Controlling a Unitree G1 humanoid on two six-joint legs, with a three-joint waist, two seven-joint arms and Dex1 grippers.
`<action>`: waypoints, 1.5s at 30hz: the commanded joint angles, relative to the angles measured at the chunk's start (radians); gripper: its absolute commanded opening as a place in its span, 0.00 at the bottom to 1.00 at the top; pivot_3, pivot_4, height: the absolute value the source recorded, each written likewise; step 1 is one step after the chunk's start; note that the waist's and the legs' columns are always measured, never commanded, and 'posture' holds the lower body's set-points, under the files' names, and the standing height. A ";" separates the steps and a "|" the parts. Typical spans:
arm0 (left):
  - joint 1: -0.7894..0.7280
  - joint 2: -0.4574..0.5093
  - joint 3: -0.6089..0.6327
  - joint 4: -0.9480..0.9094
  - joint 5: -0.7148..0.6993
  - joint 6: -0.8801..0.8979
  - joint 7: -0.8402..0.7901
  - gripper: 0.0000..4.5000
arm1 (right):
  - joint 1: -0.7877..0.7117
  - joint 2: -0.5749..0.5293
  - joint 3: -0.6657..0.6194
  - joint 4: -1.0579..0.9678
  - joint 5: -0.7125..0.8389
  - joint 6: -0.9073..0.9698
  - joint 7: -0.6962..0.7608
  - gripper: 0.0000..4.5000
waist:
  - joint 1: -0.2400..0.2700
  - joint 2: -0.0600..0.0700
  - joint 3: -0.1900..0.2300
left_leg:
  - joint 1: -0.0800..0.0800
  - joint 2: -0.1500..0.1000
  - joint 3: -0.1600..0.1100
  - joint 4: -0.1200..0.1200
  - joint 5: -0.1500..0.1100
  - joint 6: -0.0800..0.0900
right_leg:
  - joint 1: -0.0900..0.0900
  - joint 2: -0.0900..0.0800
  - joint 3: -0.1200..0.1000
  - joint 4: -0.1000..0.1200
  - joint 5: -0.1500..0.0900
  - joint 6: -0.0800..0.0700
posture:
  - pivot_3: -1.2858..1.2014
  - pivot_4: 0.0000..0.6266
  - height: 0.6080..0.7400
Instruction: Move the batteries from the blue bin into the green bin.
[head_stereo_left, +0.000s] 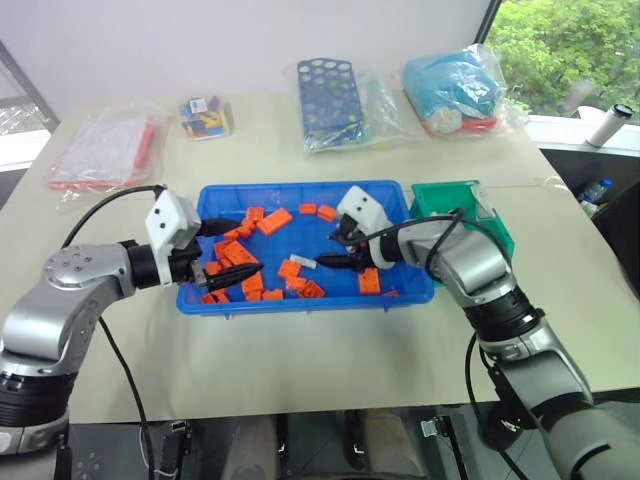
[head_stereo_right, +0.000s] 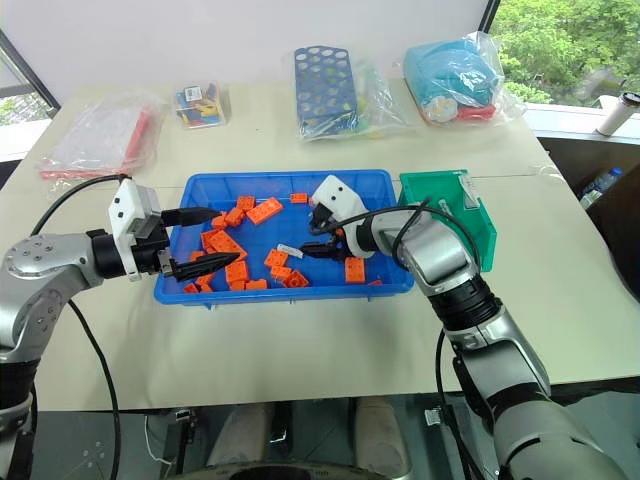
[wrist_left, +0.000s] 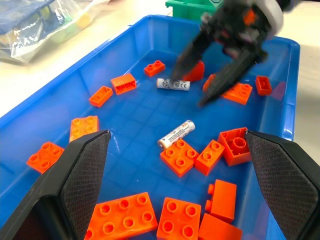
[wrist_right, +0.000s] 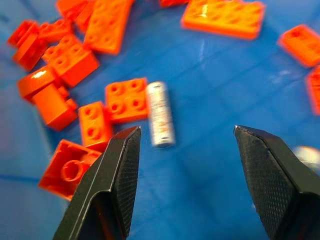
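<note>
Now, by label:

Left gripper (head_stereo_left: 232, 249): fingers spread wide, empty, over the near-left part of the blue bin (head_stereo_left: 410, 290).
Right gripper (head_stereo_left: 340, 247): fingers apart, nothing between them, angled down into the bin's middle.
Battery by block (wrist_left: 176, 134): lying flat on the bin floor between the two grippers, ahead of the left gripper's open fingers; long axis diagonal, one end touching an orange block (wrist_left: 180, 157).
Battery under right gripper (wrist_left: 173, 84): flat, just below the right fingertips; long axis running across the bin's width in the left wrist view.
Right wrist view: one battery (wrist_right: 160, 120) just ahead of the fingers, nearer one finger, lengthwise alongside an orange block (wrist_right: 126, 99); pale blurred shape at the frame edge, past the other finger, cut off, cannot tell what.
Head views: batteries small, a pale sliver (head_stereo_left: 303, 262) just left of the right gripper.
Green bin (head_stereo_left: 495, 235): touching the blue bin's right end, beyond the right gripper, partly hidden by the right forearm; contents hard to make out.
</note>
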 joint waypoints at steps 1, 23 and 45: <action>-0.012 0.013 0.003 -0.006 -0.004 -0.013 -0.024 1.00 | -0.012 0.015 0.018 0.003 -0.028 -0.058 -0.003 0.67 | 0.002 0.000 0.000 | 0.000 0.000 0.000 0.000 0.000 0.000 | 0.000 0.000 0.000 0.000 0.000 0.000 | 0.52 0.24 0.98; -0.028 0.046 0.019 0.049 -0.007 -0.048 -0.137 1.00 | -0.016 0.044 -0.082 0.016 -0.015 -0.063 0.046 0.01 | 0.005 0.000 0.000 | 0.000 0.000 0.000 0.001 0.000 0.000 | 0.001 0.000 0.000 0.000 0.000 0.000 | 0.52 0.24 0.98; -0.177 0.017 -0.052 0.162 -0.001 -0.092 -0.228 1.00 | 0.138 -0.418 -0.593 -0.016 0.112 0.169 -0.082 0.33 | 0.023 0.002 0.001 | 0.001 0.000 0.004 0.002 0.000 0.000 | 0.001 0.000 0.001 0.000 0.000 0.000 | 0.52 0.24 0.98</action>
